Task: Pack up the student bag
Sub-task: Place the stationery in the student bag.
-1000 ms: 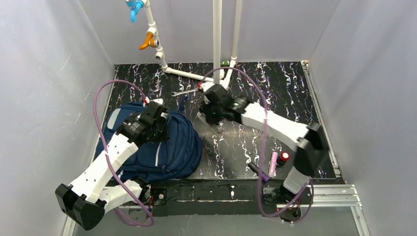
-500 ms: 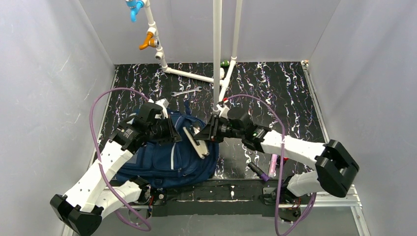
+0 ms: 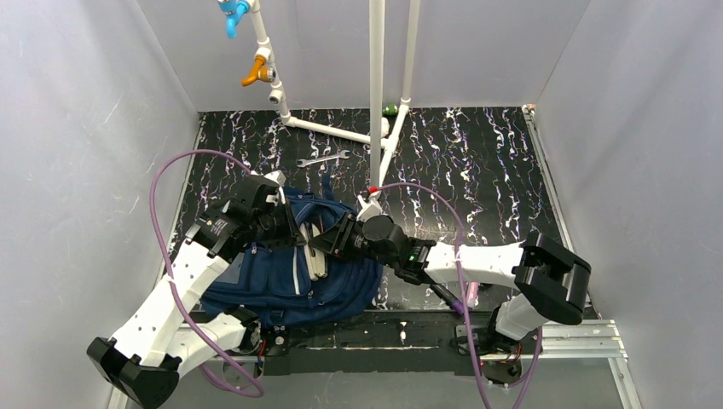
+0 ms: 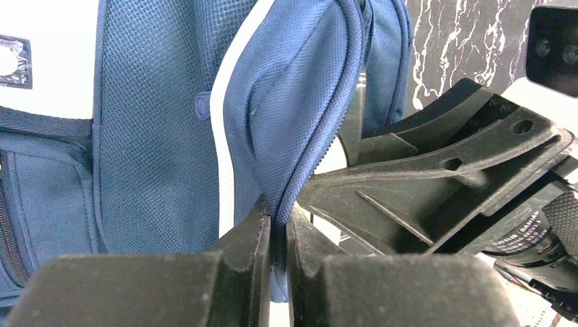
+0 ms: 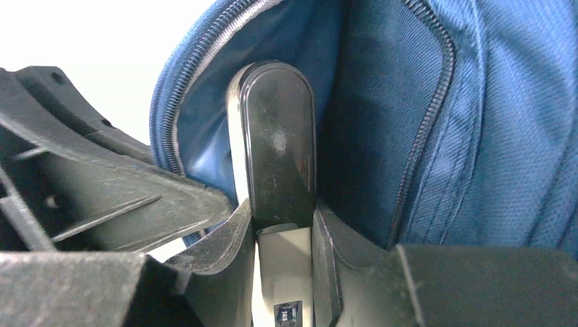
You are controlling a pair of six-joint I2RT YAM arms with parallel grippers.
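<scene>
Black marbled table [image 3: 503, 170], student bag [image 3: 264, 288], wrench [image 3: 324, 159]

Navy student bag [image 3: 271, 288], light-grey stripes; black table [image 3: 477, 153], white marbling.

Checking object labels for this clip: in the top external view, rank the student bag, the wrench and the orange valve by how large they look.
1. student bag, by far the largest.
2-3. wrench and orange valve: similar. The wrench is longer but thinner, so I leave them unranked.
</scene>
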